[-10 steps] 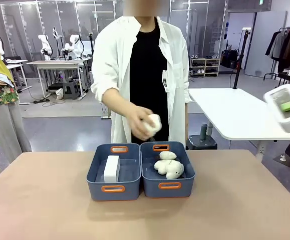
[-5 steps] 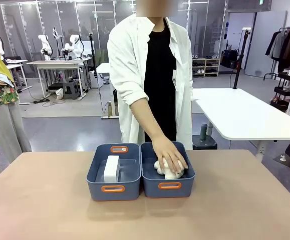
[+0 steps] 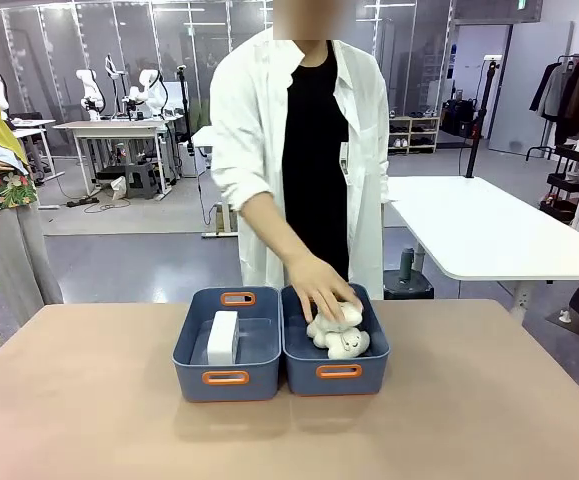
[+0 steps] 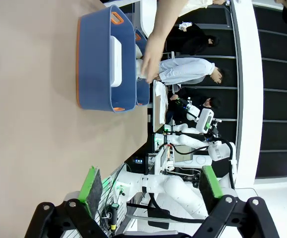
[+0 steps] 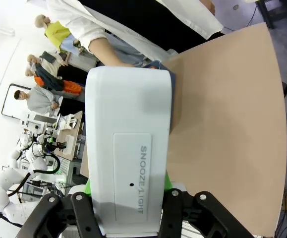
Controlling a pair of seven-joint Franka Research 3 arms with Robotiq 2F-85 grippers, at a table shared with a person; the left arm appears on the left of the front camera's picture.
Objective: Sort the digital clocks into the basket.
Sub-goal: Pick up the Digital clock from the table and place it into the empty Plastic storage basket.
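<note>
One white digital clock (image 3: 222, 337) stands on edge inside the left blue basket (image 3: 191, 372). My right gripper (image 5: 129, 201) is shut on a second white digital clock (image 5: 128, 144), printed SNOOZE/LIGHT, held up above the tan table (image 5: 222, 124). In the left wrist view my left gripper (image 4: 150, 184) is open with nothing between its green pads, well back from the basket (image 4: 98, 64) and the clock (image 4: 116, 62) inside it.
The right blue bin (image 3: 299, 375) holds cream animal plush toys (image 3: 341, 340). The person's hand (image 3: 317, 285) rests on the plush pile. The person stands at the far edge of the table (image 3: 89, 420).
The person carried a plush down into the right bin and the hand now sits on top of the pile. My right gripper with its clock left the front view's right edge.
</note>
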